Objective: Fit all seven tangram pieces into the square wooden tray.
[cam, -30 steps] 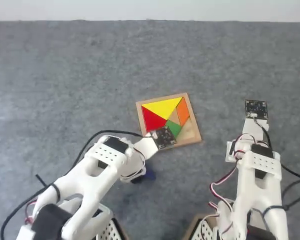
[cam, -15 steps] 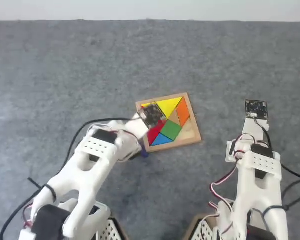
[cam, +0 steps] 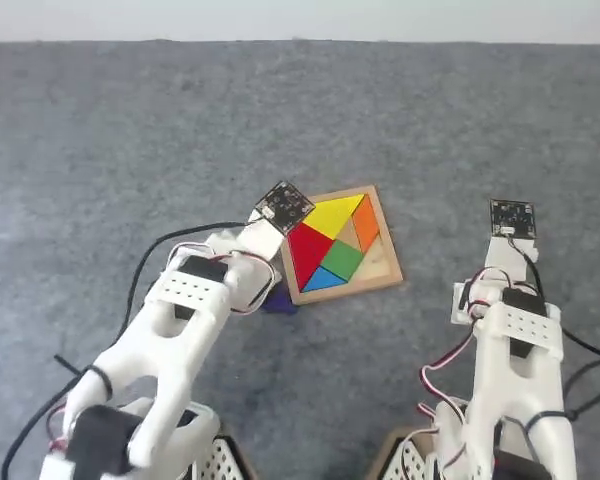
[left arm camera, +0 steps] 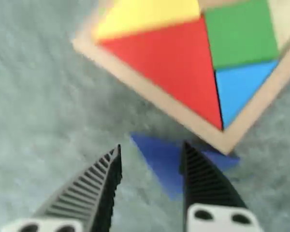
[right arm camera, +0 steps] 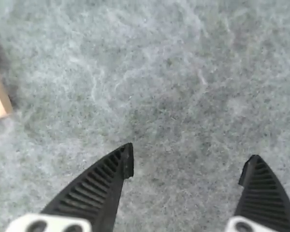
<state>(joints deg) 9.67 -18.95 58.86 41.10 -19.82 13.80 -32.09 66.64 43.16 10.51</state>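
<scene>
left hand (left arm camera: 151, 147) half open, grips nothing; hangs over dark blue triangle (left arm camera: 159, 159) lying on grey bench (cam: 130, 130) just outside tray (left arm camera: 150, 104) edge. tray holds yellow triangle (cam: 332, 213), red triangle (cam: 305, 250), green square (cam: 342, 258), light blue triangle (cam: 323, 280), orange piece (cam: 366, 225). right hand (right arm camera: 191, 152) wide open, empty, over bench.

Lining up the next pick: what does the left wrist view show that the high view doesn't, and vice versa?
Left wrist view: the open left hand at the loose dark blue triangle. High view: the orange piece in the tray, and the right arm off to one side. Both: red triangle, yellow triangle, green square and light blue triangle in the tray, the dark blue triangle outside its edge.
</scene>
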